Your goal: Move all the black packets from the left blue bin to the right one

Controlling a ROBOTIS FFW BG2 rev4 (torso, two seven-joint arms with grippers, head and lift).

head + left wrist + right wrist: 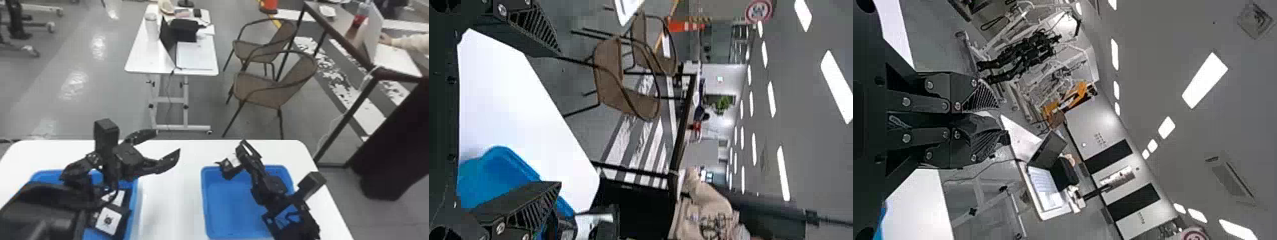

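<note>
Your left pincer point(167, 142): fingers wide apart, nothing between them, above counter point(167, 204) between bins, toward far side. Your right pincer point(234, 158): fingers drawn nearly together, above far part of right bin point(204, 204); can't tell if anything sits between. Black packets point(122, 222) with white labels lie in left bin point(135, 204), along its right side; your left arm point(48, 204) covers much of that bin, so count can't be told. Two brown chairs point(265, 91) stand beyond counter.
</note>
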